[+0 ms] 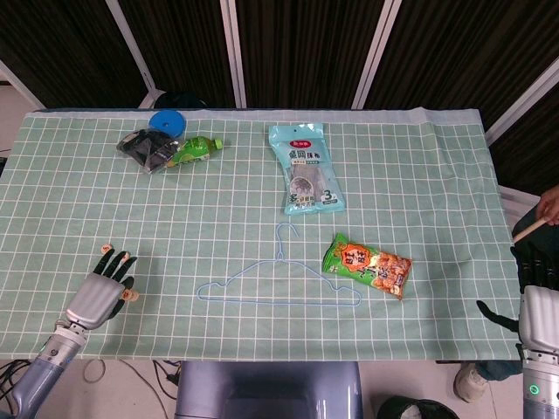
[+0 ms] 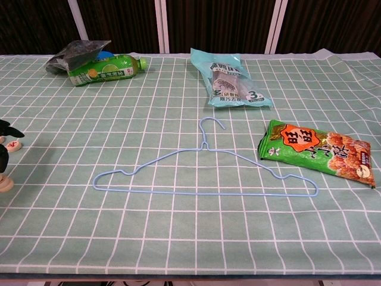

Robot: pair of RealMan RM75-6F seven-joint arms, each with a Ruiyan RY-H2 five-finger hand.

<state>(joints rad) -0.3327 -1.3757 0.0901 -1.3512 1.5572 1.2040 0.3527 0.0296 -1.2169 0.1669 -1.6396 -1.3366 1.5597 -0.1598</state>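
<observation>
- Dark slatted panels are seen behind a table (image 1: 262, 201) covered with a green checked cloth.
- At the near left edge, the left hand (image 1: 98, 292) is held low over the cloth, its fingers spread apart with nothing gripped.
- Small round game pieces (image 1: 129, 295) are scattered just beside and around its fingertips; in the chest view one piece (image 2: 16, 145) lies near the dark fingertips (image 2: 8, 127).
- It is judged that one piece should be singled out, and the thumb and a finger lowered on opposite sides of it, so that its neighbours are not pushed away.
- The right hand (image 1: 534, 301) is parked off the table's right edge, well apart from everything; its fingers are open.
- A blue wire hanger (image 1: 278, 288) and a green snack bag (image 1: 368, 265) lie mid-table and need not be disturbed.
</observation>
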